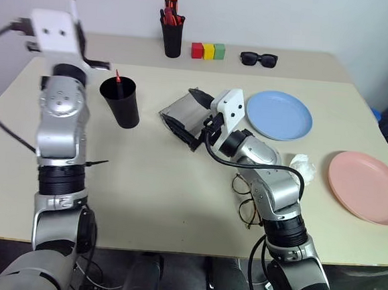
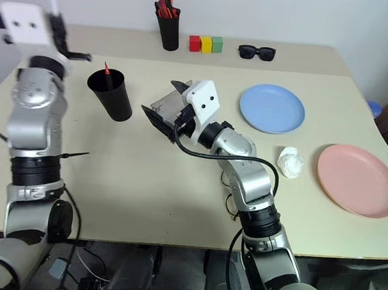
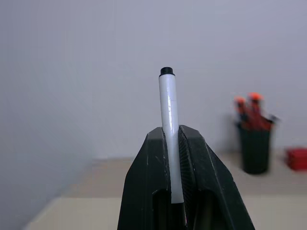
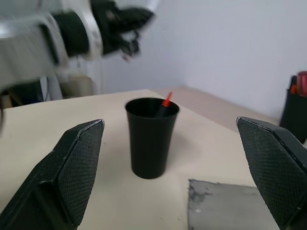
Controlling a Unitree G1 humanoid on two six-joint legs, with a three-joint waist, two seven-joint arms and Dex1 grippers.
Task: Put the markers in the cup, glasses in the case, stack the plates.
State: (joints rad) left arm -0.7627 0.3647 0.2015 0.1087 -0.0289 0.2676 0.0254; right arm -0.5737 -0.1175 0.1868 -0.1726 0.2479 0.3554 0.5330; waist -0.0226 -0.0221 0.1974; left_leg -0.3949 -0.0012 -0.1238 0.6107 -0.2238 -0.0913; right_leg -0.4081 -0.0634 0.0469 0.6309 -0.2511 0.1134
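On the beige surface (image 1: 176, 204), the light blue plate (image 1: 279, 115) and salmon pink plate (image 1: 367, 186) lie unstacked, wire-rimmed glasses (image 1: 244, 203) apparently outside the grey case (image 1: 181, 116) by the spread right claw (image 4: 172, 177), the red-tipped marker (image 1: 118, 77) in the black cup (image 1: 121, 101), the left claw (image 3: 173, 139) pinching the white marker (image 3: 168, 124) aloft.

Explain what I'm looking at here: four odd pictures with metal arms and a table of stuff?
It is a two-armed robot. Two pictures come from cameras in its head, looking down at a table; the other two come from cameras on its wrists. The left gripper, raised, pinches a white marker. The right gripper stands wide open over a grey case, holding nothing. A black cup already has a red-tipped marker in it. Also there: a blue plate, a pink plate, wire glasses, sunglasses, a pen holder and coloured blocks.
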